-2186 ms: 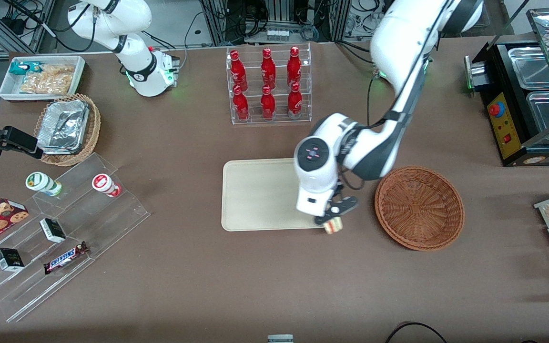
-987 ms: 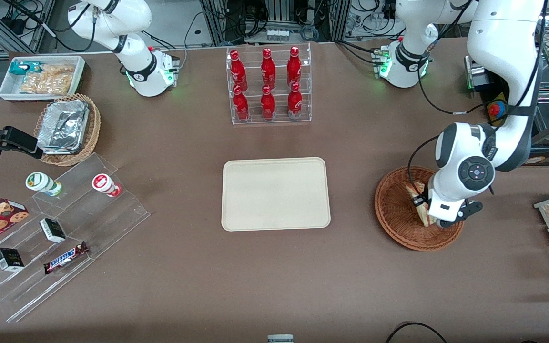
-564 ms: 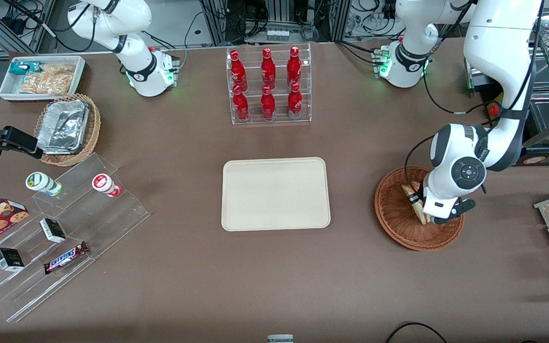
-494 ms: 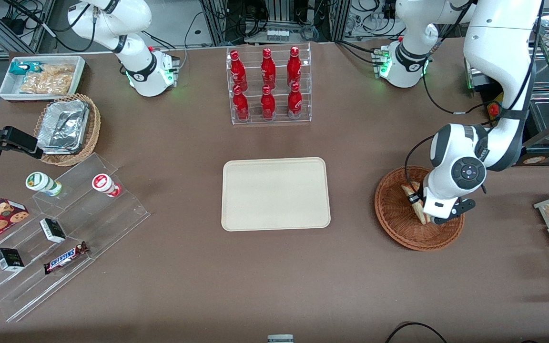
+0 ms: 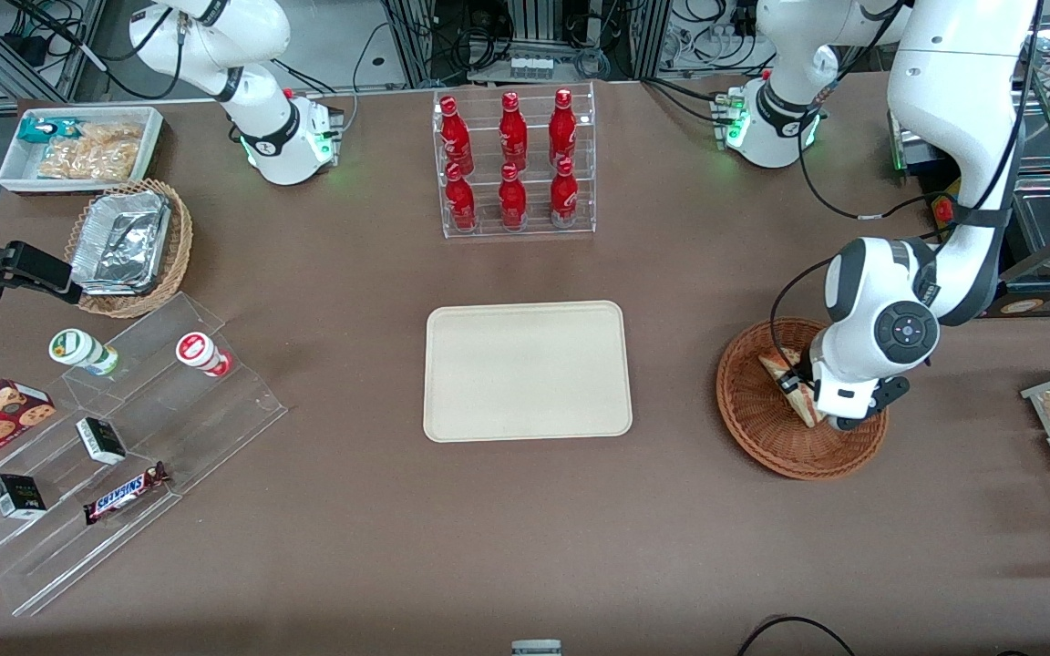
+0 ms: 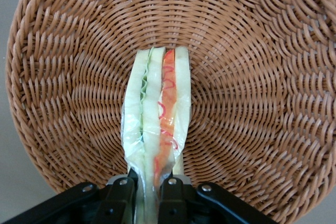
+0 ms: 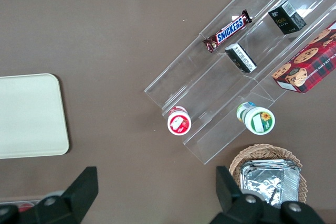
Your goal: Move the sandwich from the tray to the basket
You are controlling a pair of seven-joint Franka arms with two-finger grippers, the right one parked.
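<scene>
White-bread sandwich in clear film (image 6: 157,103): you have it pinched by one end in the end effector (image 6: 150,179), with the round brown wicker basket (image 6: 236,103) beneath. It's probably light, soft and slippery, so hold that end gently.

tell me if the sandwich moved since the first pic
Yes, away from the tray, toward the working arm's end; in the front view the sandwich now shows within the basket, with the pincer over the basket, closed on the sandwich.
</scene>
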